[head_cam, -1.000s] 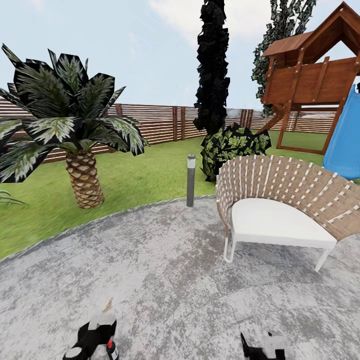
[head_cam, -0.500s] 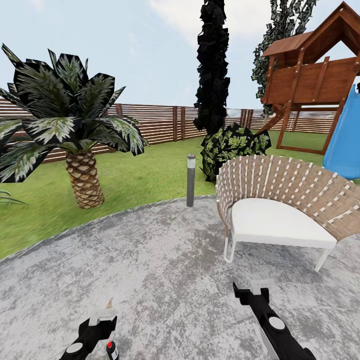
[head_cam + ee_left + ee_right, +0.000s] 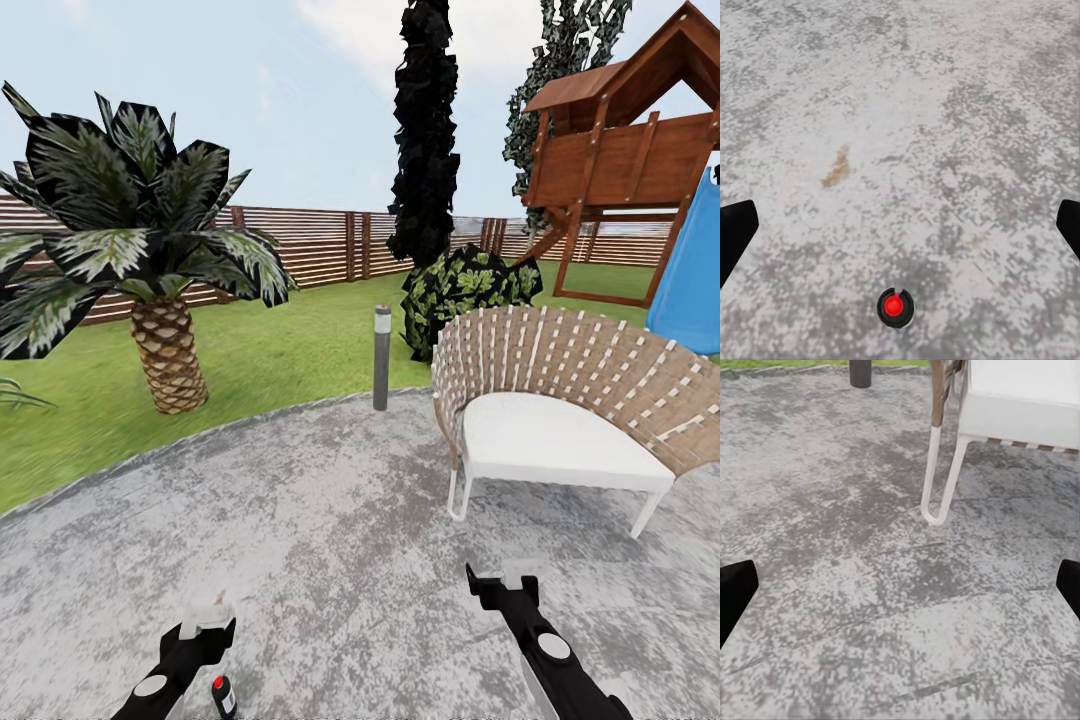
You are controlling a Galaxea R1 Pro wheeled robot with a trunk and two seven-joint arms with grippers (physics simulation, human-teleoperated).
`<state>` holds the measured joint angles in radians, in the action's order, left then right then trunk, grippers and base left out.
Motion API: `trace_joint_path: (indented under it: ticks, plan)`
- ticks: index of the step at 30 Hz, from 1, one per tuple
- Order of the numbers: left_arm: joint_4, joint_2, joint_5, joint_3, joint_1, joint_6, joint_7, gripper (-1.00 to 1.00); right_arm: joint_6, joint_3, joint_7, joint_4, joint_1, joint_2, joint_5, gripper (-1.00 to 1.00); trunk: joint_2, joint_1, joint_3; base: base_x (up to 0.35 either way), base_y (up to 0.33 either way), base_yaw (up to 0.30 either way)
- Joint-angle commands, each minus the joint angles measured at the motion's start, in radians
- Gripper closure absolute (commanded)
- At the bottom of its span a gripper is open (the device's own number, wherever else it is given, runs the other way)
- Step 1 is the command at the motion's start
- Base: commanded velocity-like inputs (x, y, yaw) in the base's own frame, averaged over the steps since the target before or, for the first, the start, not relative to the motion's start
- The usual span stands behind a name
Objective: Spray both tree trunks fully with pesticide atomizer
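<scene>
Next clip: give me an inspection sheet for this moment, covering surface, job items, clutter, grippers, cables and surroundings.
Surface: grey stone paving, bordered by green lawn.
Job's things: small dark atomizer with a red top, standing on the paving beside the left gripper; trees: short palm on the left, tall dark conifer in the middle.
Clutter: brownish leaf-like scrap on the paving.
Grippers: left gripper open, empty; right gripper open, empty.
Cables: nothing seen.
Surroundings: short palm, woven chair, bollard light, wooden playhouse, slat fence.

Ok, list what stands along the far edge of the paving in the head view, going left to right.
Short palm with woven brown trunk → slim grey bollard light → round dark-green bush → woven curved chair with white cushion → blue slide.
</scene>
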<state>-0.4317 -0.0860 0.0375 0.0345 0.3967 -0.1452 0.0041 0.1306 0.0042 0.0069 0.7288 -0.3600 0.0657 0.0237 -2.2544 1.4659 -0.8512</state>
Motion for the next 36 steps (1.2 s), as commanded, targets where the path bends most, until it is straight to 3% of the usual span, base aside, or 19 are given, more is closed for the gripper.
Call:
trace_joint_path:
  ticks: [1, 36]
  plan:
    - [0.001, 0.0, 0.004, 0.0, 0.001, -0.003, 0.0, -1.0, 0.003, 0.0, 0.001, 0.0, -0.001, 0.0, 0.002, -1.0, -0.008, 0.004, -0.004, 0.0, 0.0, 0.0]
    - [0.001, 0.0, 0.004, 0.001, 0.001, -0.009, 0.001, -1.0, 0.003, 0.0, -0.001, -0.002, -0.001, 0.0, 0.001, -1.0, -0.246, 0.135, -0.162, 0.0, 0.0, 0.0]
